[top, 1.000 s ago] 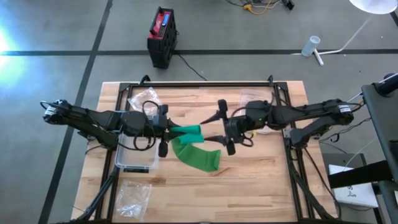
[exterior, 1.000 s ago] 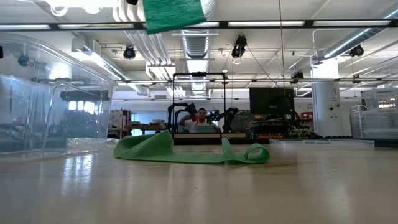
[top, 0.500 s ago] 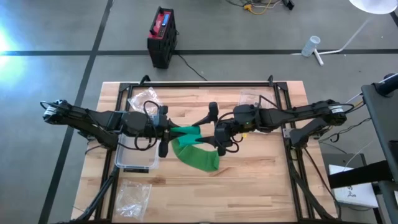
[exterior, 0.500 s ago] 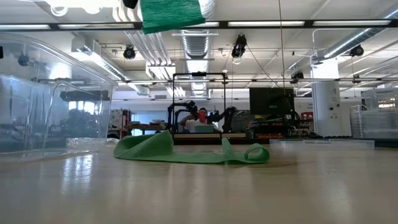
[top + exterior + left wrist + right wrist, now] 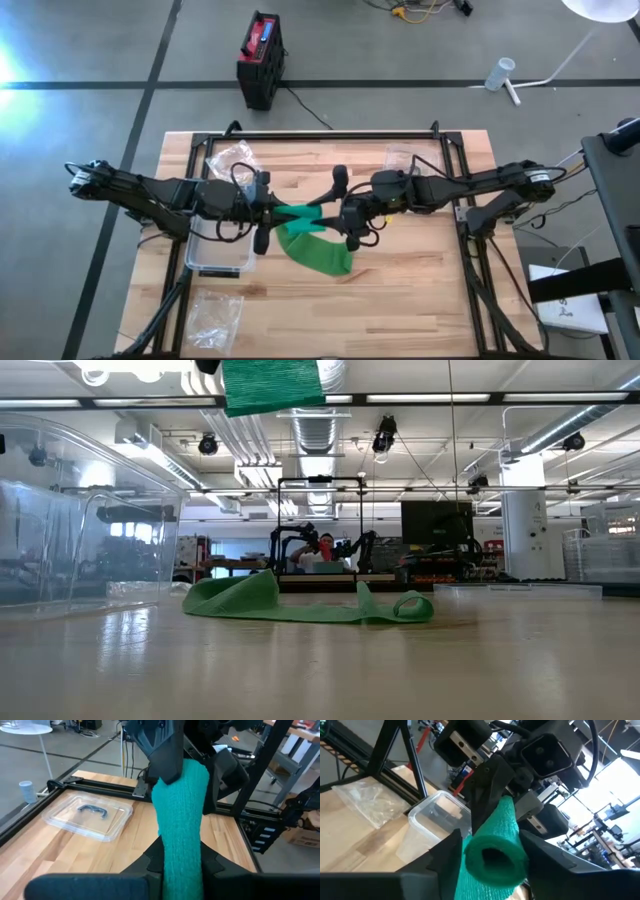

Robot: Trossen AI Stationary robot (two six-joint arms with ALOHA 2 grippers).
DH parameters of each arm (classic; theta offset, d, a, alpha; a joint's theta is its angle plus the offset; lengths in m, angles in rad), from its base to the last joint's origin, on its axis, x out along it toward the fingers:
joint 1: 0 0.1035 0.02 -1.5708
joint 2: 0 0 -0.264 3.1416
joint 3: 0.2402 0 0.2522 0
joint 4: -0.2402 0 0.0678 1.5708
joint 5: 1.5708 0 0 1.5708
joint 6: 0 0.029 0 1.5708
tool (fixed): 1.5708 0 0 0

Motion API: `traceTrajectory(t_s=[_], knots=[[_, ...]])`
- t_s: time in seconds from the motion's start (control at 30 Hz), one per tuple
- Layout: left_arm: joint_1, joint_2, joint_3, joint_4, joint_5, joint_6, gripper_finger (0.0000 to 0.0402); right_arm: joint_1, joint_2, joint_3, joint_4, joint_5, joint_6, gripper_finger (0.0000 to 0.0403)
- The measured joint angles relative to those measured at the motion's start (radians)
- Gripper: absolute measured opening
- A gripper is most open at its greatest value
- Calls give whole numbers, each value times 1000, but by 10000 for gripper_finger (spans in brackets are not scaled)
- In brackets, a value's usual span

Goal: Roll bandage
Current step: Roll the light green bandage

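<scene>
Bandage (image 5: 318,244): green, rolled end held up above mid-table, loose tail hanging free above the wood.
Left gripper (image 5: 281,213): clamped on the roll's near end.
Right gripper (image 5: 490,851): fingers (image 5: 447,855) flank the roll's open end on both sides (whether they press it, I cannot tell).
Clear tub (image 5: 218,252): under the left arm.

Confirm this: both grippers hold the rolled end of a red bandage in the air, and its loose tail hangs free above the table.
Wrong in one respect: the bandage is green, not red, as the high view shows. The rest stands: the left gripper and right gripper meet at its rolled end above the table, and the loose tail hangs free above the wood.
</scene>
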Motion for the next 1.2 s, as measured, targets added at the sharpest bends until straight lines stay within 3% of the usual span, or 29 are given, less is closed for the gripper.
traceTrajectory(t_s=[0.2,0.4,0.63,0.93,1.07,1.2], knots=[[0,0,0,11,0,44,46,0,0,0,3,2,55,105],[-7,-20,15,45,0,129,90,0,-2,33,-2,-10,135,15],[-67,-94,62,42,-1,267,168,23,-70,48,56,-20,195,12],[-76,-30,50,109,-13,305,229,22,-77,46,121,-42,267,13],[-76,0,50,132,-69,312,224,23,-76,46,128,-44,273,13],[-76,6,45,171,-124,309,163,25,-76,46,135,-44,283,13]])
